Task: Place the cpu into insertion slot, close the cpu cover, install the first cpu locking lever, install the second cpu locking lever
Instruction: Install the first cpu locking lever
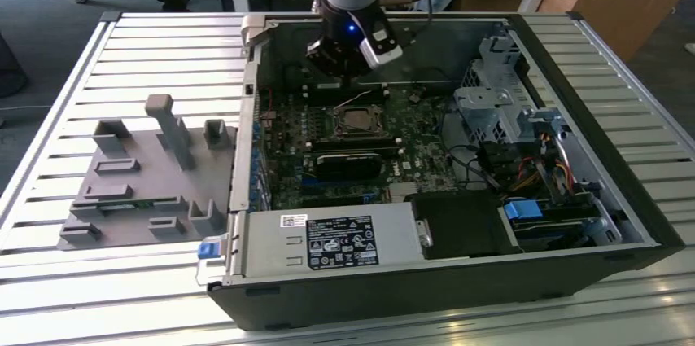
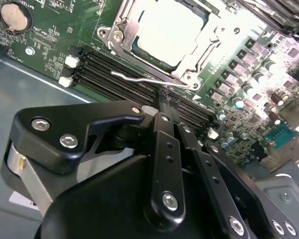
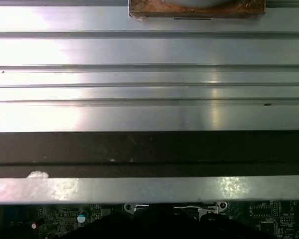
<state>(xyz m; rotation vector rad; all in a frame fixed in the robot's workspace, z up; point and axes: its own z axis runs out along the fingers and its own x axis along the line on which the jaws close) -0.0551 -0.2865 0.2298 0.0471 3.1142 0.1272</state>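
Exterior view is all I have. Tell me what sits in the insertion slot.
Observer: In the second wrist view the cpu lies in it, pale face up.
Operator: Report the cpu cover.
Observer: The cpu cover is down, framing the chip.
Operator: Now place the gripper.
Observer: The gripper, fingertips together, sits right at a wire locking lever beside the socket.
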